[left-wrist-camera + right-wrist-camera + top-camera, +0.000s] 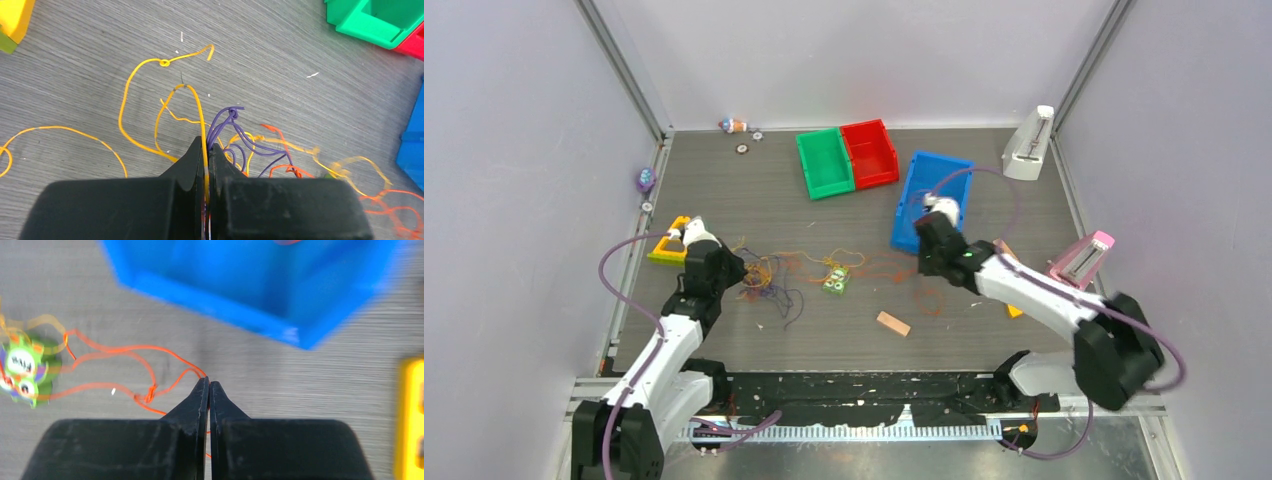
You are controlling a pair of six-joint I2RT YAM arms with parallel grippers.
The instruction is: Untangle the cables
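This is a robotics lab test cell. Plain pale wall panels (524, 150) close in three sides, held by bare aluminium frame posts (624, 70). They surround a grey wood-grain counter (844, 215). A left arm (669, 345) and a right arm (1029, 290), both black and white, are bolted side by side at the counter's near edge.

What lies on the counter reads as practice props rather than household goods. There is a green bin (824, 163), a red bin (869, 152) and a blue bin (932, 200), all of plastic. There is also a wooden block (892, 323), a small green toy (836, 282) and loose cables (769, 275).
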